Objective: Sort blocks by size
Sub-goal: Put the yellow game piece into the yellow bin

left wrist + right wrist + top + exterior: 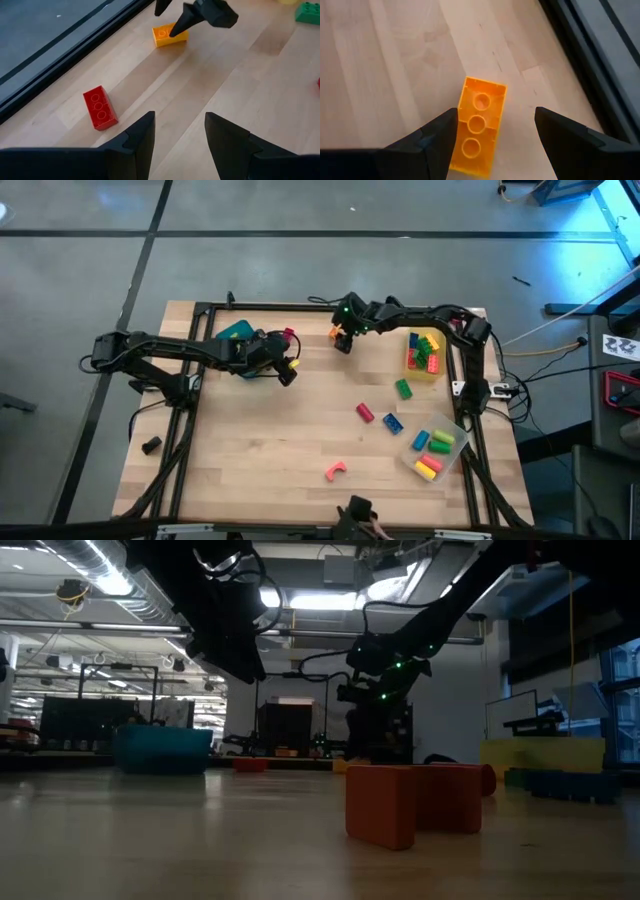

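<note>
Right end effector [495, 135] released over orange brick [477, 125]; left end effector [180, 135] released nr red brick [100, 107].

three trays [437, 370], two arms [180, 350], four loose blocks [404, 389] mid-table

Right hand [342, 340] hovers over an orange block [333, 332] near the table's [250, 450] far edge

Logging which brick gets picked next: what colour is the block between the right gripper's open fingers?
Orange, an upside-down brick; the right wrist view shows it best.
</note>
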Controlling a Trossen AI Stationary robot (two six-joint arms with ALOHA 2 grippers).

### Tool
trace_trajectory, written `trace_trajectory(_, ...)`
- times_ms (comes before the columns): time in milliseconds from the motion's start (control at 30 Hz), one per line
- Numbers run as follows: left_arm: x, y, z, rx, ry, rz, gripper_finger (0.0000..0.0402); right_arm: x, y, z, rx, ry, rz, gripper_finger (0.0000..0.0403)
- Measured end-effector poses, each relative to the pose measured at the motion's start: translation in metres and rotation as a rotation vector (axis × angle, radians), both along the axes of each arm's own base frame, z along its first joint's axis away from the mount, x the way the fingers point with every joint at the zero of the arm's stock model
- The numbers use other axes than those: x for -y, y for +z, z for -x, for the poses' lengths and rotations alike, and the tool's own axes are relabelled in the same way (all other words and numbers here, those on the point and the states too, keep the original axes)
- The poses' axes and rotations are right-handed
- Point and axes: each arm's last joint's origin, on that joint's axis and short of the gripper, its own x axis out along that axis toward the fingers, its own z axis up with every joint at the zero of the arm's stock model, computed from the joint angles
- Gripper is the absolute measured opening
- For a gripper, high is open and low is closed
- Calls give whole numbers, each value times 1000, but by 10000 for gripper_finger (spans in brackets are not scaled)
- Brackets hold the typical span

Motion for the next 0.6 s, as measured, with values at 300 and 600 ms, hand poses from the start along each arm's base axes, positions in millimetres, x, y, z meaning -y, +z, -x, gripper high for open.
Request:
trace_trajectory(300, 0, 0, 0, 8, 9, 8, 157, 0, -23, -2, -41, 10, -52, 262)
trace_trajectory(600, 0, 0, 0, 7, 10, 8, 157, -1, -18, 0, -57, 10, -49, 132)
